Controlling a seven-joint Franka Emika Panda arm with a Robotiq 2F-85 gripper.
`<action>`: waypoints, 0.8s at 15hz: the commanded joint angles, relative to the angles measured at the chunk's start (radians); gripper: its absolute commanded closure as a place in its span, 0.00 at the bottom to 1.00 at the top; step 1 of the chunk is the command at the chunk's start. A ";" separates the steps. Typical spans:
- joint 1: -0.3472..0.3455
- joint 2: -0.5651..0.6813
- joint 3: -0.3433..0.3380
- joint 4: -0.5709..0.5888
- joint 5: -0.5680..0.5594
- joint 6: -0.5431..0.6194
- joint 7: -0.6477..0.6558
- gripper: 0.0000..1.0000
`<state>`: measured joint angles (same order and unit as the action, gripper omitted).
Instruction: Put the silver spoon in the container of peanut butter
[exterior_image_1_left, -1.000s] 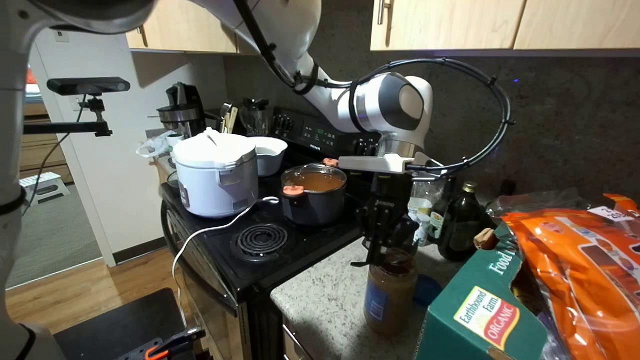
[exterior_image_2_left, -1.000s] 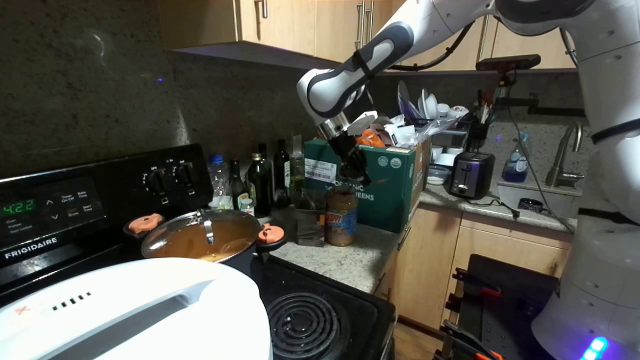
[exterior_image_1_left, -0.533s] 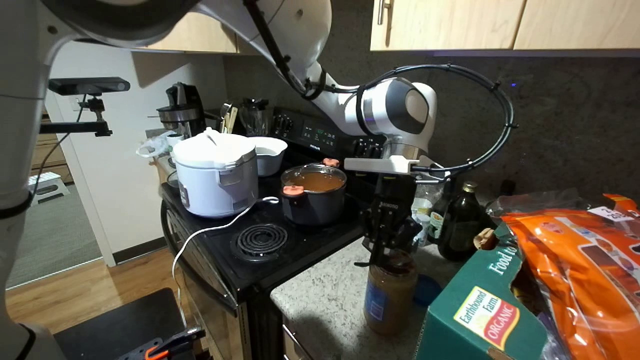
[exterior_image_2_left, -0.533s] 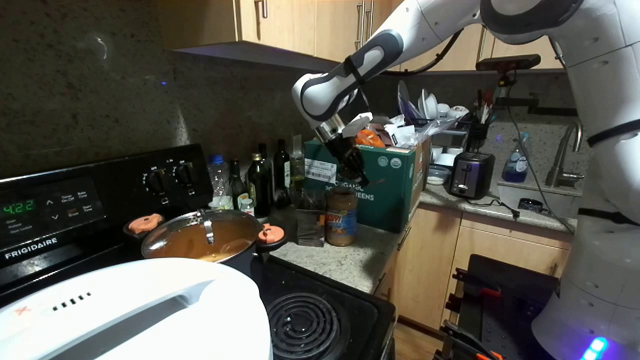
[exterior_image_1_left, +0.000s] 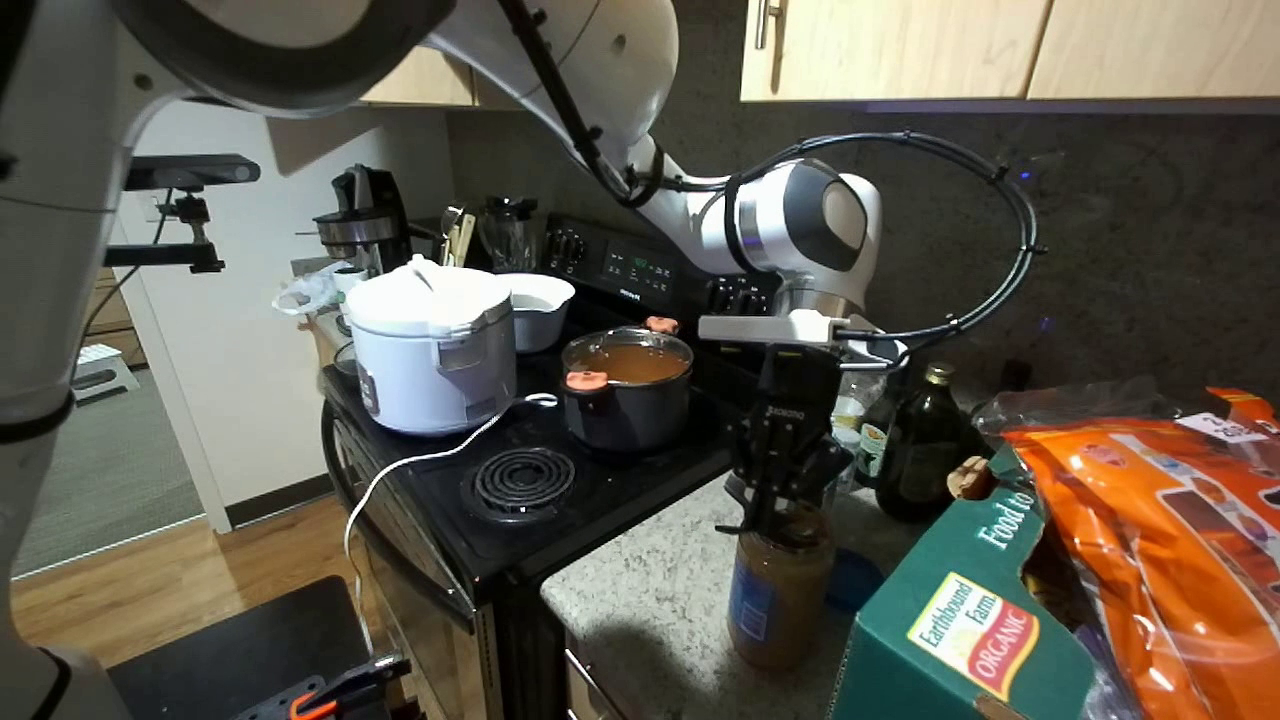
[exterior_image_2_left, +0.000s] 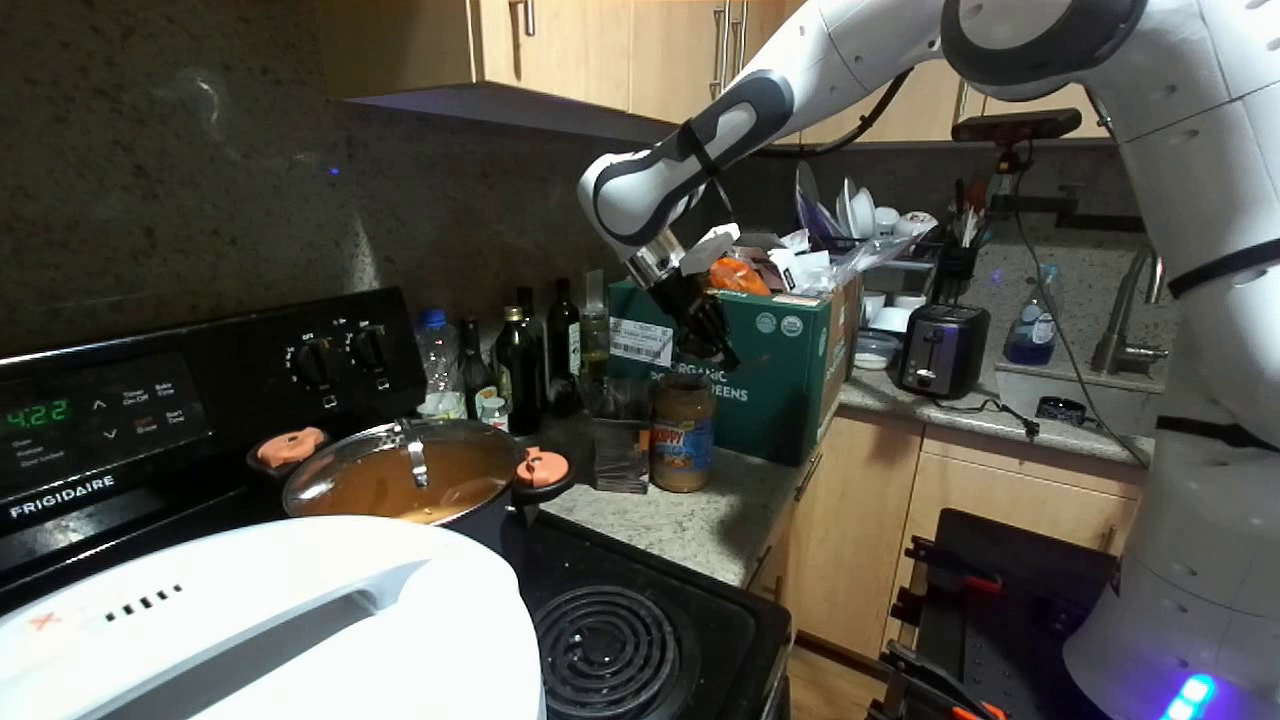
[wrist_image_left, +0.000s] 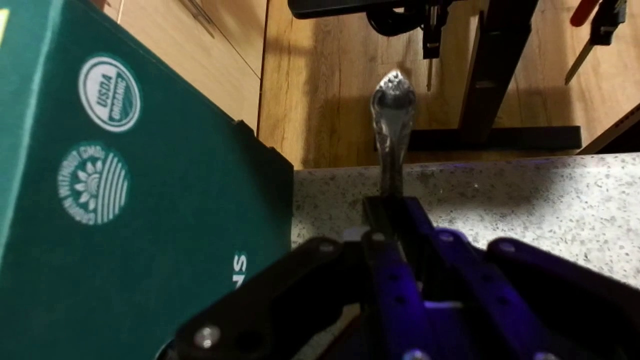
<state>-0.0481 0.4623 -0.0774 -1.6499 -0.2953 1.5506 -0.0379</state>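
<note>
The container of peanut butter (exterior_image_1_left: 778, 605) stands upright on the counter, tan-brown with a blue label; it also shows in an exterior view (exterior_image_2_left: 683, 440). A blue lid (exterior_image_1_left: 853, 582) lies beside it. My gripper (exterior_image_1_left: 757, 522) points down at the jar's mouth and overlaps its rim in one exterior view (exterior_image_2_left: 728, 362). In the wrist view, my gripper (wrist_image_left: 391, 204) is shut on the silver spoon (wrist_image_left: 393, 117), whose ornate handle sticks out past the fingertips. The spoon's bowl end is hidden, so I cannot tell whether it is inside the jar.
A green carton box (exterior_image_1_left: 960, 600) with an orange bag (exterior_image_1_left: 1150, 540) stands close beside the jar. Dark glass bottles (exterior_image_1_left: 920, 450) stand behind it. The stove holds a pot (exterior_image_1_left: 628, 390) and a white rice cooker (exterior_image_1_left: 432, 350). The counter's front edge is near the jar.
The arm has shifted slightly, moving the gripper a little right in an exterior view and a little left in an exterior view. The jar has not moved, and the gripper stays shut.
</note>
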 joint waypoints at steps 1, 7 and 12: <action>-0.004 0.032 0.005 0.048 -0.009 -0.046 -0.034 0.95; -0.002 0.076 0.010 0.075 -0.006 -0.064 -0.069 0.95; 0.002 0.105 0.014 0.114 -0.007 -0.078 -0.078 0.95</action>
<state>-0.0459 0.5435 -0.0704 -1.5856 -0.2953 1.5209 -0.0937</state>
